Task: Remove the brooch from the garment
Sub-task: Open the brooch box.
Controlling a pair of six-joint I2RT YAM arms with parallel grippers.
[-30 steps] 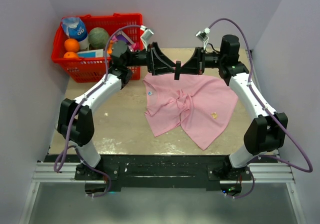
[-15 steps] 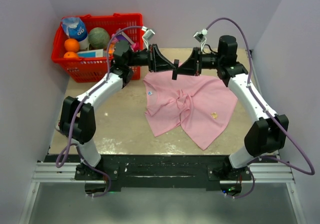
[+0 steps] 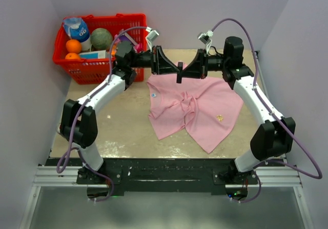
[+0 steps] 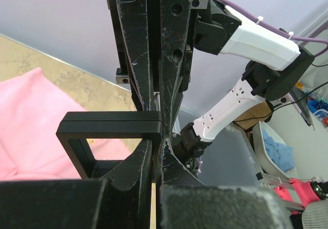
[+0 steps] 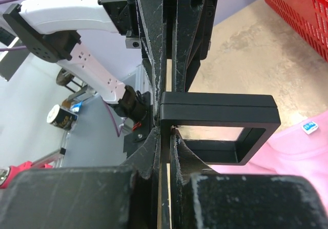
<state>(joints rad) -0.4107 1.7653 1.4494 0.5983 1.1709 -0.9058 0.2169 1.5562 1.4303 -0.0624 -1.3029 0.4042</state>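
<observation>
Left claw (image 4: pixel 157 146) narrow, gripping black rectangular frame (image 3: pixel 180 74) | right claw (image 5: pixel 165 132) pinching same frame above bench's (image 3: pixel 128 129) far edge | tiny gold-white flower brooch (image 3: pixel 220 118) pinned on light pink cloth T-shirt (image 3: pixel 205 106), toward right edge

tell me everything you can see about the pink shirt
The pink T-shirt is plain soft cloth with short sleeves. It lies on the table, mostly spread out but bunched into twisted folds at its middle. A small light tag sits near its left edge. The tiny gold-white brooch is pinned toward its lower right.
</observation>
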